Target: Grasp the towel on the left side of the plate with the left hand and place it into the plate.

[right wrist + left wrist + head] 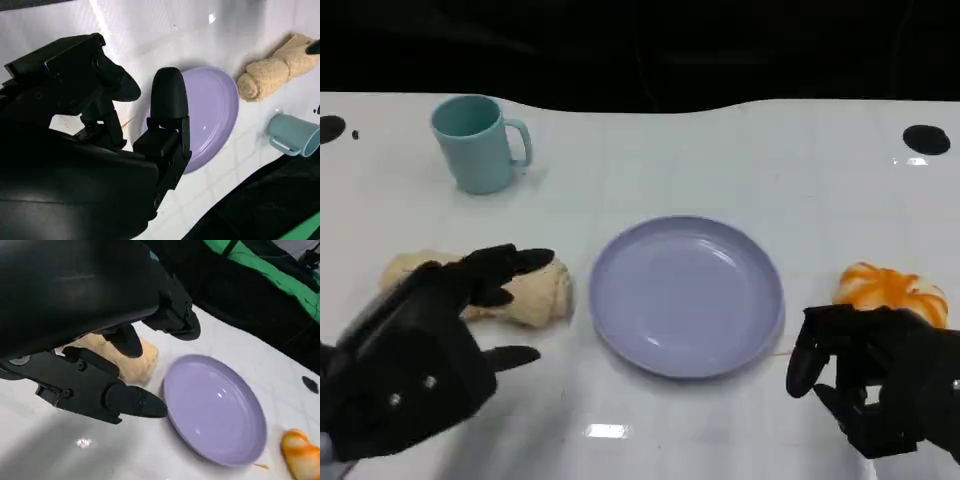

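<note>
**Left hand over the towel, fingers apart**

You see the towel (pixel 525 292), a beige roll, lying on the white table (pixel 720 150) just beside the left edge of the lavender plate (pixel 686 295); whether they touch you cannot tell. Your left hand (pixel 430 345) sits above the towel's near side with its fingers (pixel 510 265) spread: the upper ones reach across the top of the roll, while the thumb points toward the plate in front of the roll. Nothing is gripped. In the left wrist view the towel (pixel 135 360) shows between the upper and lower fingers. The plate holds nothing. Your right hand (pixel 880 375) rests near the plate's right side, fingers curled loosely, holding nothing. An orange bun (pixel 892 290) lies just behind it, and a teal mug (pixel 475 143) stands at the far left.
</note>
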Tool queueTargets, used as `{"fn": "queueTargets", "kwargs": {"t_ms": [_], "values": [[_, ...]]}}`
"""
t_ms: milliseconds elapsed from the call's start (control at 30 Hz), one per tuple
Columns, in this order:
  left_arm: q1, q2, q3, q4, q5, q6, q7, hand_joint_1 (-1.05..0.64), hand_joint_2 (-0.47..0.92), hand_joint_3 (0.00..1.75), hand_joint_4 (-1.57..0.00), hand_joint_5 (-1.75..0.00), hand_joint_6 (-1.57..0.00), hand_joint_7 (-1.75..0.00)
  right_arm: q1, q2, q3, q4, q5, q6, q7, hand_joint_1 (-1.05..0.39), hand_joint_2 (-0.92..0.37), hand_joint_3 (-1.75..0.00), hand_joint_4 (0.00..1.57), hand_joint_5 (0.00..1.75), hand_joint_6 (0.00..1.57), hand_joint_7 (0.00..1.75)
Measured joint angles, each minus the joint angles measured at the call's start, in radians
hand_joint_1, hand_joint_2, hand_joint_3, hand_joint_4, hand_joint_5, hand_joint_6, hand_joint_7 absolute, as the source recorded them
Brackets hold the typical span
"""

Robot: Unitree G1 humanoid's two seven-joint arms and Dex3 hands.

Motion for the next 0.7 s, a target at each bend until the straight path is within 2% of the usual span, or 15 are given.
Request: {"fn": "queueTargets", "kwargs": {"t_ms": [100,267,367,533,700], "values": [[-0.047,0.029,-0.022,0.034,0.104,-0.034,0.002,-0.46,0.90,0.00,-0.24,-0.34,-0.35,0.00,0.001,0.000,0.000,-0.002,0.004,-0.001,0.000,0.01,-0.58,-1.06,0.74,1.75,0.69,1.43],[-0.141,0.068,-0.087,0.114,0.278,-0.078,0.002,-0.53,0.90,0.00,-0.23,-0.30,-0.34,0.00,0.004,0.000,-0.003,-0.007,0.009,-0.001,0.000,0.01,-0.58,-1.06,0.73,1.75,0.69,1.43],[-0.196,0.069,-0.126,0.163,0.349,-0.084,-0.004,-0.54,0.89,0.00,-0.24,-0.29,-0.34,0.00,0.007,0.000,-0.007,-0.010,0.009,0.001,0.000,0.01,-0.58,-1.06,0.73,1.75,0.70,1.43],[-0.287,0.067,-0.189,0.254,0.456,-0.069,-0.024,-0.54,0.87,0.00,-0.32,-0.14,-0.35,0.00,0.011,-0.001,-0.018,-0.013,0.011,0.000,0.001,0.01,-0.58,-1.06,0.73,1.75,0.70,1.44],[-0.367,0.036,-0.251,0.377,0.526,-0.060,-0.034,-0.56,0.85,0.00,-0.37,-0.11,-0.35,-0.01,0.018,-0.004,-0.027,-0.018,0.011,-0.001,0.004,0.02,-0.58,-1.07,0.73,1.75,0.69,1.44]]}}
